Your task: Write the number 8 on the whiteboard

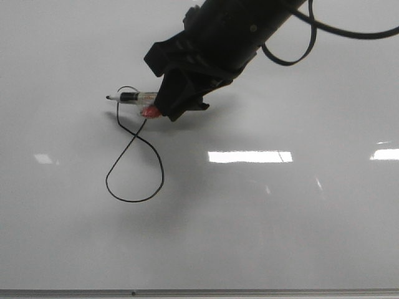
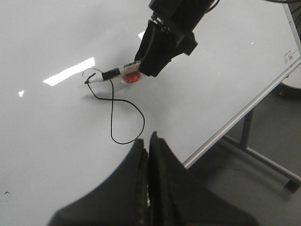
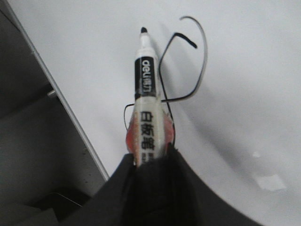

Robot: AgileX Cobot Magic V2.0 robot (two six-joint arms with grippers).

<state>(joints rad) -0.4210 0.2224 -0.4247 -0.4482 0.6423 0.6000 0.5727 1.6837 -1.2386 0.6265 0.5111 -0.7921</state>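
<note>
Right fingers pinching the marker, left fingers pressed together idle: keep its tip ahead of them and lift it away from the finished number 8 on the whiteboard.

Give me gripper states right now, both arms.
Left gripper: shut, holding nothing, hovering over the whiteboard.
Right gripper: shut on the marker, tip at the number 8.
</note>
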